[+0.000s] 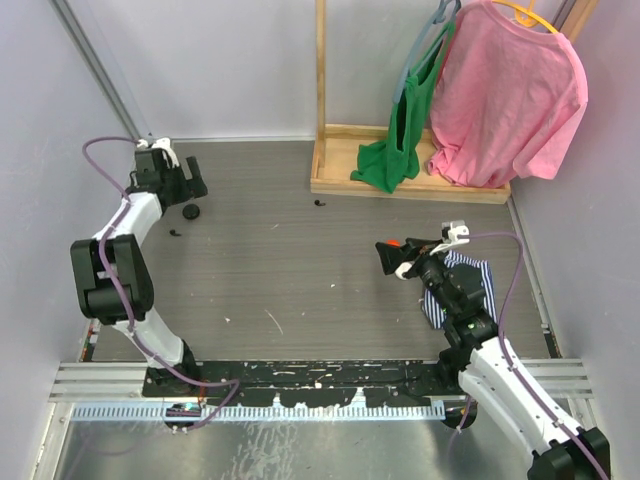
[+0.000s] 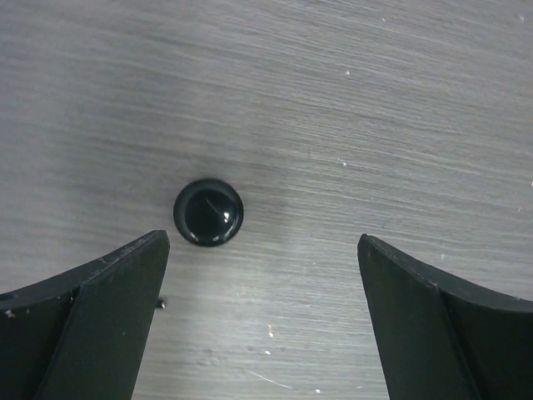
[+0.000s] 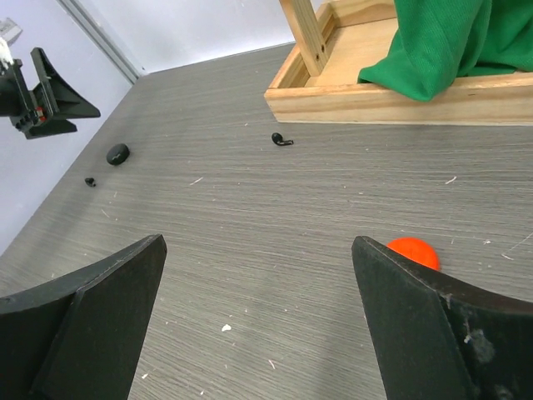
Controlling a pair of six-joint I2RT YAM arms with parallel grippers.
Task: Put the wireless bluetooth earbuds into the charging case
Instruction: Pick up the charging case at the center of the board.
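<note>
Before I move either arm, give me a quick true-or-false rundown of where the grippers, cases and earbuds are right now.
1. The left gripper is open and holds nothing. True.
2. The right gripper is clamped on the orange-red round disc. False: it is open, and the disc lies on the grey table beside one finger.
3. A small black earbud lies on the table close to the wooden rack base. True.
4. The glossy black round case sits inside the rack base. False: it lies on the table just ahead of the left gripper.
</note>
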